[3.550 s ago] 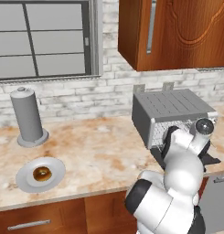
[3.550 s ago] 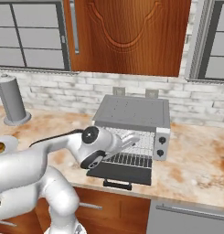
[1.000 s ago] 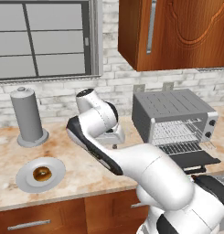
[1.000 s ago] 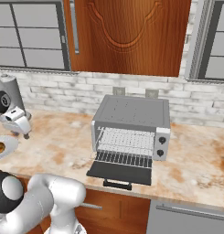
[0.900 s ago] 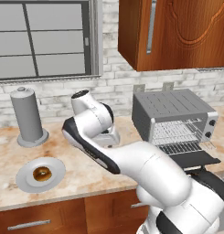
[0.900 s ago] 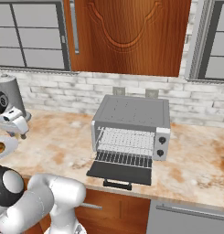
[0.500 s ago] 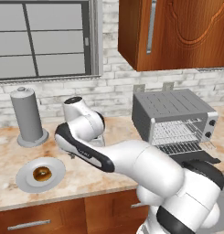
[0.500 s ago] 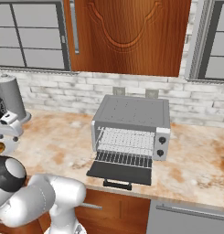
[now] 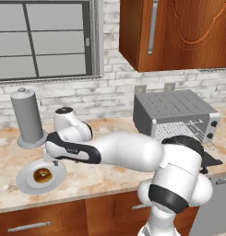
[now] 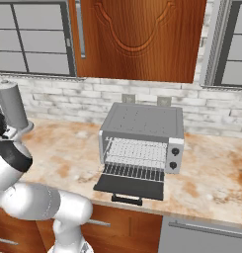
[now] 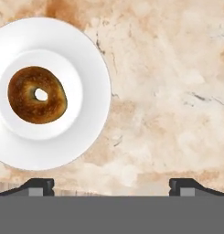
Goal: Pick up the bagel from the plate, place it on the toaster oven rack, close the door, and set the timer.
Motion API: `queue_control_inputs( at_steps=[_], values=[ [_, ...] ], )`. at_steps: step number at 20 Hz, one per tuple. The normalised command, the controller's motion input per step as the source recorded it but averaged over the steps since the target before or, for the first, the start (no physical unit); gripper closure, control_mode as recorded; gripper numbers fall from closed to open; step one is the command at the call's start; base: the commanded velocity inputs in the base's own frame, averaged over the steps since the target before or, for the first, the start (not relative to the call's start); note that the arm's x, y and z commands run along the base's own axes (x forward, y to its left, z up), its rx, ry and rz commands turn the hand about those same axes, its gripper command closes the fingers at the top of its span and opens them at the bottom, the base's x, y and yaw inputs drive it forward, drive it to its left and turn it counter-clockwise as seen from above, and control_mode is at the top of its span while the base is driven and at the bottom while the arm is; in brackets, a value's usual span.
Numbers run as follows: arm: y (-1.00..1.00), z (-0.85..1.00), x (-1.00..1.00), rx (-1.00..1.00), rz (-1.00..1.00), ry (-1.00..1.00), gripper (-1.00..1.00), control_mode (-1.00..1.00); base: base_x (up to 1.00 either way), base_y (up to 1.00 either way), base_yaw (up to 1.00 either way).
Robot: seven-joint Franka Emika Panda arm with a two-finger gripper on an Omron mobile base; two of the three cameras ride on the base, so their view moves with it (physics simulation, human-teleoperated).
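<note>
The bagel (image 11: 37,95), a golden-brown ring, lies in the middle of the round light plate (image 11: 88,64) in the upper left of the hand view. My gripper (image 11: 111,186) is open, fingertips (image 11: 39,184) wide apart, with nothing between them; it hangs above bare counter just beside the plate. From the left base camera the bagel (image 9: 42,175) rests on the plate (image 9: 26,182) at the counter's front left, my hand just above its far right rim. The toaster oven's door (image 10: 130,187) lies folded down, and the wire rack (image 10: 135,150) shows inside the cavity.
A tall grey canister (image 9: 27,117) stands behind the plate near the brick wall. The toaster oven (image 9: 174,113) sits at the right of the marble counter (image 9: 100,177), with wooden cabinets above and a window at the left.
My arm has swung left from in front of the oven across the counter and come down beside the plate. Bagel, plate and oven door have not moved.
</note>
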Motion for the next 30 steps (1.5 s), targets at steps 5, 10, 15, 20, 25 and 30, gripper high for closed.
queue_control_inputs(
  at_steps=[5, 10, 15, 20, 25, 30],
  values=[
    [0.52, -0.24, 0.15, 0.02, 0.1, 0.15, -1.0, -1.0, 0.0, 0.0, 0.0],
    [0.21, -0.22, 0.15, 0.0, 0.12, -0.01, -1.0, -1.0, 0.0, 0.0, 0.0],
    [0.01, -0.3, 0.1, 0.02, 0.09, -0.02, -1.0, -1.0, 0.0, 0.0, 0.0],
    [0.01, -0.28, 0.06, 0.12, 0.12, -0.01, -1.0, -1.0, 0.0, 0.0, 0.0],
    [0.0, -0.24, 0.05, 0.09, 0.1, -0.02, -1.0, -1.0, 0.0, 0.0, 0.0],
    [0.0, -0.37, 0.15, 0.05, 0.07, -0.01, -1.0, -1.0, 0.0, 0.0, 0.0]
  ],
)
